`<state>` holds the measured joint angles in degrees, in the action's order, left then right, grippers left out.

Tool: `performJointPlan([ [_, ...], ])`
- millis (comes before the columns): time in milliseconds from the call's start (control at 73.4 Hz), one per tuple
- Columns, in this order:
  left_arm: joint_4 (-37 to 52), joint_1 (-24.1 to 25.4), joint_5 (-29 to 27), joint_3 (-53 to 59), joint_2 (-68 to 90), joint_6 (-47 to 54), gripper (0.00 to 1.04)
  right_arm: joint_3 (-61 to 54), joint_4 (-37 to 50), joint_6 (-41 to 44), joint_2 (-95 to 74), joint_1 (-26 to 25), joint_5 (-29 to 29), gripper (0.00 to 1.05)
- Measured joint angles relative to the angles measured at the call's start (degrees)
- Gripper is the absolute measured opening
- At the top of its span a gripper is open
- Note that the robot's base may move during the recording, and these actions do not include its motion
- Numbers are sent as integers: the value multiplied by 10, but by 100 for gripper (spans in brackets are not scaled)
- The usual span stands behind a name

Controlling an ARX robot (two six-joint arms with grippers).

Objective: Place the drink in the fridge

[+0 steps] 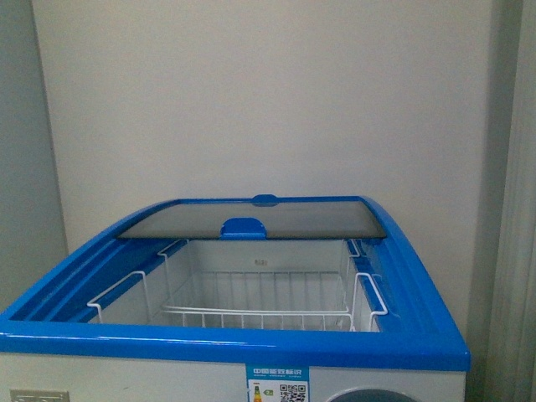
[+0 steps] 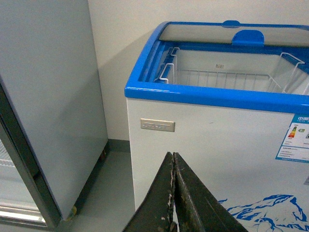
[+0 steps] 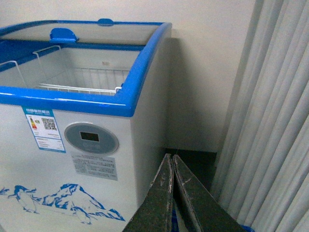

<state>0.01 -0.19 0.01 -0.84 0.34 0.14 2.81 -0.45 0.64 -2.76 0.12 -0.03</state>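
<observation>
1. Nearest to me, the left gripper (image 2: 173, 193) hangs low in front of the white chest fridge with the blue top rim (image 2: 217, 96); its dark, scuffed fingers are pressed together with nothing between them, short of the white front wall
2. The right gripper (image 3: 172, 193) sits the same way by the fridge's right front corner, fingers closed against each other and empty, with dark floor showing beyond
3. On the fridge's front there is a blue energy label (image 3: 43, 128), an oval grey display panel (image 3: 91, 138) and a blue mountain decal (image 3: 58, 195) lower down
4. The blue rim runs unbroken around the opening; the sliding glass lid (image 1: 251, 219) with its blue handle (image 1: 244, 228) is pushed to the back, leaving the front part of the top open
5. Inside, a white wire basket (image 1: 251, 314) hangs from the side walls and looks empty; I see no drink in any view
6. To the fridge's left stands a tall plain grey cabinet (image 2: 53, 96), a strip of grey floor between them
7. To its right hang pale pleated curtains (image 3: 275, 121), close to the side wall
8. Behind everything is a bare off-white wall (image 1: 268, 100)
</observation>
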Motion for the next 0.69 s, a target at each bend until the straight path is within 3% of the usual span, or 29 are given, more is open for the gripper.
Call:
performJointPlan([
  [381,0,0,0,0,0,0,3,-19,3,0,24,0,0,3],
  [436,0,0,0,0,0,0,5,-19,3,0,24,0,0,11],
  [695,0,0,0,0,0,0,54,-19,3,0,24,0,0,60],
])
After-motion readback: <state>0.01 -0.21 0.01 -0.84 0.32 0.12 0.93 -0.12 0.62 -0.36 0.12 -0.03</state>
